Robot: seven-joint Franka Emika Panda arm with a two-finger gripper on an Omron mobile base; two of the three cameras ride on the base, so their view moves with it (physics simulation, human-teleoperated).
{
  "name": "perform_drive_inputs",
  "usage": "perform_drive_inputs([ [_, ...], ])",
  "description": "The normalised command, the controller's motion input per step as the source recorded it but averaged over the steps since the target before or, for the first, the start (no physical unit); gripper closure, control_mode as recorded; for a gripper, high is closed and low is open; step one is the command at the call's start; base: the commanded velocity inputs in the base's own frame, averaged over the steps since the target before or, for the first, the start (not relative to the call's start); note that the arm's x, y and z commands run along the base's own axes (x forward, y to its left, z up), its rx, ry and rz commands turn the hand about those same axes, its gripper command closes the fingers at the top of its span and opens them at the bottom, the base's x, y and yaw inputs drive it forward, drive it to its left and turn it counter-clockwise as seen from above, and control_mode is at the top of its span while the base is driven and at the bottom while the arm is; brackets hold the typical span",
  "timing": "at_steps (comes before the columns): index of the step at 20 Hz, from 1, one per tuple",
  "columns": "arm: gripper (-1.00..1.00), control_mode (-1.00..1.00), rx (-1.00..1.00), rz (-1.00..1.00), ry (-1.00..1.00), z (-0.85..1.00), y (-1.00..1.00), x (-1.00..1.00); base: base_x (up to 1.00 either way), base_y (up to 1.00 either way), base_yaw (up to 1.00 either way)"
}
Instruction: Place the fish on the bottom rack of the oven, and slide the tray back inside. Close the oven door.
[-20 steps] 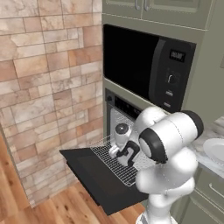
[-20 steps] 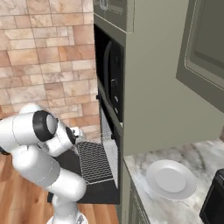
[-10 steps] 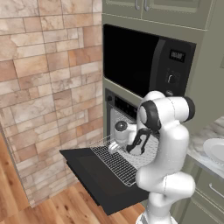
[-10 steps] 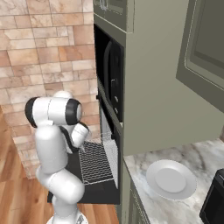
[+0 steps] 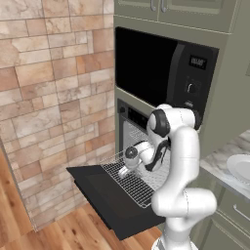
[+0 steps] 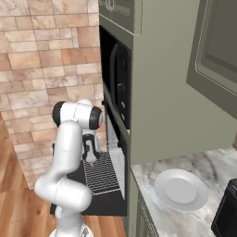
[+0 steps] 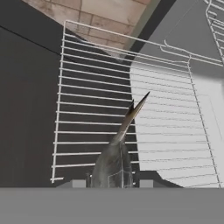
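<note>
Fish held over the pulled-out rack, not yet set down

Fish [image 7: 114, 162] sits pinched between the gripper [image 7: 113, 183] tips at the near edge of the hand view, its narrow tail pointing away toward the far side of the bottom rack [image 7: 92, 109]. The jaws are pressed together on its body, which is why it hangs in line with the hand rather than lying flat; whether any part of it touches the wires cannot be told. The rack is drawn out of the oven [image 5: 134, 128] and rests above the oven door [image 5: 105, 195], which lies open and roughly level, so the grid is reachable from above. In the left base view the arm bends down from its shoulder and brings the gripper [image 5: 125, 170] over the left part of the rack [image 5: 134, 181]; the right base view shows the hand [image 6: 91, 156] low over the same grid [image 6: 102, 172].

The fish looks dull grey, with a rounded body tapering to a thin brownish tail, much narrower than the rack. Judging by this, the release is the step in hand; sliding the rack in and shutting the door are left.
</note>
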Motion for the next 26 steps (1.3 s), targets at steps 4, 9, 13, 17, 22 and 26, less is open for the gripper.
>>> perform_drive_inputs([
  [4,1.0,-1.0,-0.02,-0.06,0.0,-0.54,0.22,0.69,0.0,0.0,0.0],
  [9,1.0,-1.0,0.0,-0.07,0.0,-0.33,0.0,0.78,0.0,0.0,0.0],
  [13,1.0,-1.0,0.0,-0.07,0.0,-0.38,0.0,0.85,0.0,0.0,0.0],
  [17,1.0,-1.0,-0.01,-0.07,0.0,-0.52,0.04,0.86,0.0,0.0,0.0],
  [22,1.0,-1.0,-0.01,-0.06,0.0,-0.61,0.01,0.79,0.0,0.0,0.0],
  [26,1.0,-1.0,0.0,-0.05,0.0,-0.61,0.04,0.7,0.0,0.0,0.0],
])
